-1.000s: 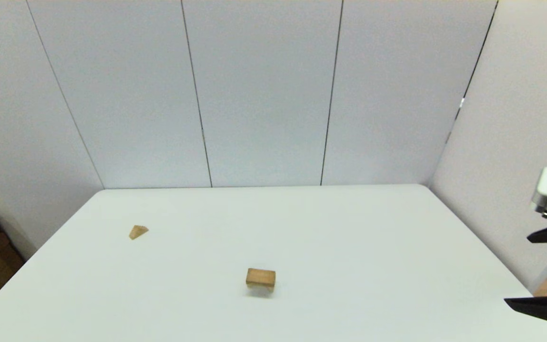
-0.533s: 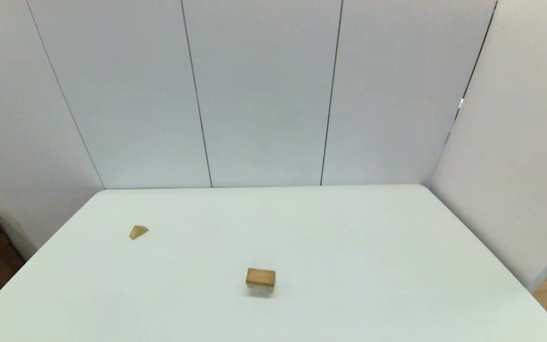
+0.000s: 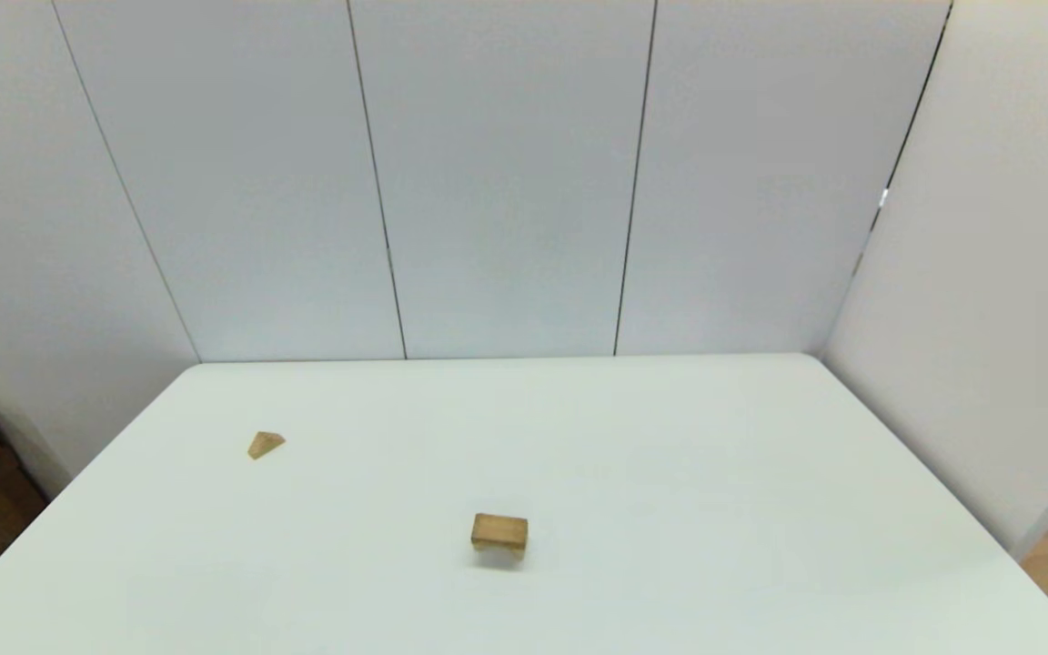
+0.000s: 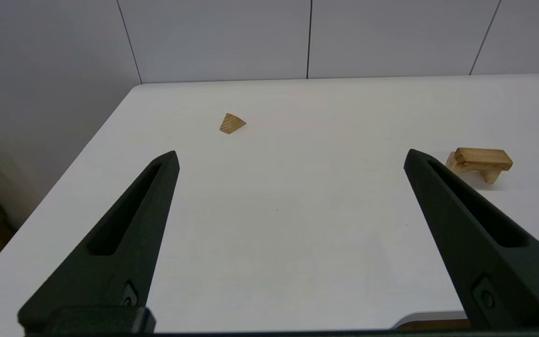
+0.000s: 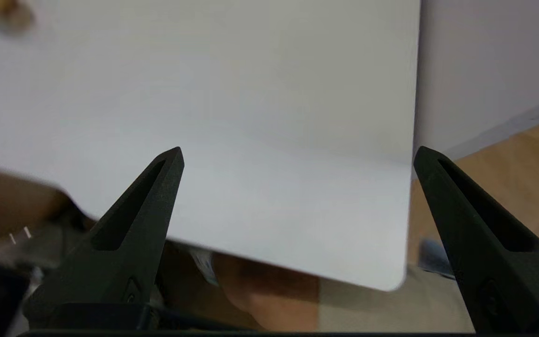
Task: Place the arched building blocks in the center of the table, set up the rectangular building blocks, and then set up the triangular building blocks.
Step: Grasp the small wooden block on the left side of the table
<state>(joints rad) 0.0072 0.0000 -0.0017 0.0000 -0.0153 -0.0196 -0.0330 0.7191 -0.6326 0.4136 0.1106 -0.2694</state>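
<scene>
We see the table (image 3: 670, 455) spread wide before us, white and bare but for two small wooden pieces. Our left gripper (image 4: 290, 159) hangs high over the near left edge, fingers spread wide and holding nothing. Our right gripper (image 5: 297, 154) is off the table's near right corner, also released and empty; only a dark tip shows at the head view's lower right. The arch (image 3: 499, 532) stands on its two legs near the table's middle, with a flat slab lying across its top; from the left wrist it sits just beyond one fingertip. The wedge (image 3: 265, 444) lies well apart, toward the far left, ahead of the left gripper.
</scene>
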